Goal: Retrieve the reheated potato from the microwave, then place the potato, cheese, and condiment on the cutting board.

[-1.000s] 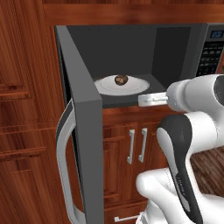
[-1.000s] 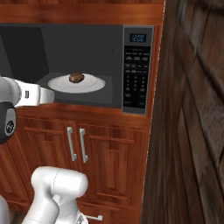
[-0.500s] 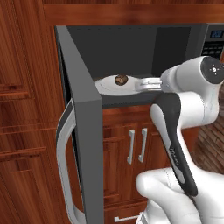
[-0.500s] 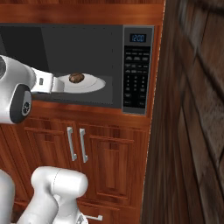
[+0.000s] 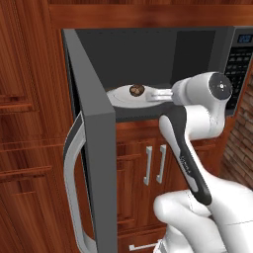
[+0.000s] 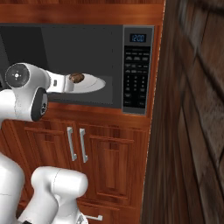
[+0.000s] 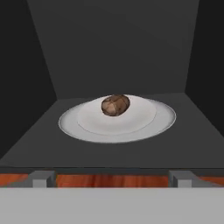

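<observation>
The gripper (image 7: pixel 112 178) hovers at the open mouth of the microwave (image 5: pixel 148 54), just outside the front lip of its floor, its two fingertips (image 7: pixel 41 178) spread wide with nothing between them. Inside the microwave, a white plate (image 7: pixel 162 120) rests flat on the dark floor, toward the back wall. On the middle of that plate sits the potato (image 7: pixel 115 105), apart from the fingertips. The microwave's door (image 5: pixel 96 148) stands swung open to the left, and its button panel (image 6: pixel 137 72) lies at the right.
</observation>
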Available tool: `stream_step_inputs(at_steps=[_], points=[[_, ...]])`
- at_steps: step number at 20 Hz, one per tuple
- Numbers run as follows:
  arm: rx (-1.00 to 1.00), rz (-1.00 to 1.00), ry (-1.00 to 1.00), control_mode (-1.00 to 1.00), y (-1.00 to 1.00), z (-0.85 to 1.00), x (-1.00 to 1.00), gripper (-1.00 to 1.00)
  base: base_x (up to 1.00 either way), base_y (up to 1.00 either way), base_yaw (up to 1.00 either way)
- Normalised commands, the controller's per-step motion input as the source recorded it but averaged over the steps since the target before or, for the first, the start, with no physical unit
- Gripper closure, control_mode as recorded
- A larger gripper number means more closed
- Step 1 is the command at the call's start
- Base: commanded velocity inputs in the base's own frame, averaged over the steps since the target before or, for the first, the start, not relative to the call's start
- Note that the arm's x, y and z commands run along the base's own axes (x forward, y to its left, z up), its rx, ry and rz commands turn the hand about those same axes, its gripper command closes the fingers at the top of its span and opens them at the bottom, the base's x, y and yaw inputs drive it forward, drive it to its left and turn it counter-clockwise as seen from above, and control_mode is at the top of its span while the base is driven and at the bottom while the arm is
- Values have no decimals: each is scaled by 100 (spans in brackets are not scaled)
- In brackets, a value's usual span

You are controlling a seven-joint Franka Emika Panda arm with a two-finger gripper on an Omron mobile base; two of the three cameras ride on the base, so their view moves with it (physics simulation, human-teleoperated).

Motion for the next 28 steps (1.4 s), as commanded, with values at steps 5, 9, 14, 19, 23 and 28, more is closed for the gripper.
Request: stream_step_inputs(at_steps=[5, 9, 14, 19, 23, 28], points=[[5, 3, 21, -100, 0, 0, 60, -100, 0, 0, 0], [2, 3, 7, -100, 2, -3, 61, -100, 0, 0, 0], [0, 1, -1, -100, 10, -10, 53, -100, 0, 0, 0], [0, 0, -7, -100, 13, -28, 43, -100, 0, 0, 0], [0, 0, -5, -100, 5, -15, 55, -100, 0, 0, 0], [0, 0, 1, -100, 0, 1, 53, -100, 0, 0, 0]])
